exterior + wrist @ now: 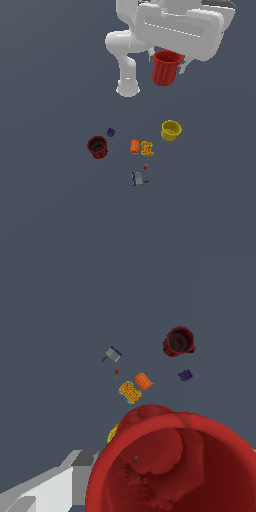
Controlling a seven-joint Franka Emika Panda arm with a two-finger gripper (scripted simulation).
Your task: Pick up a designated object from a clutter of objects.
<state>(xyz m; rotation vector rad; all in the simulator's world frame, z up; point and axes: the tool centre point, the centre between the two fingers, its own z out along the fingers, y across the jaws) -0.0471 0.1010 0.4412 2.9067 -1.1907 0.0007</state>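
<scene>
The small bright red cup [165, 68], ribbed and tapered, hangs high above the floor, under the white hand. My gripper [167, 55] holds it across its body, fingers wide apart. In the wrist view the cup [170, 466] fills the near corner, open side toward the camera, with one grey finger [55, 483] beside it. The rest of the clutter lies far below on the floor: dark red cup [97, 147], yellow cup [171, 130], orange cylinder [135, 146], speckled block [147, 148], purple piece [111, 132], grey-blue item [138, 179].
The arm's white base [128, 87] stands behind the clutter. In the wrist view the dark red cup [178, 341], purple piece [185, 375], orange cylinder [143, 381], speckled block [130, 392] and grey-blue item [113, 354] show; the yellow cup [113, 433] is mostly hidden.
</scene>
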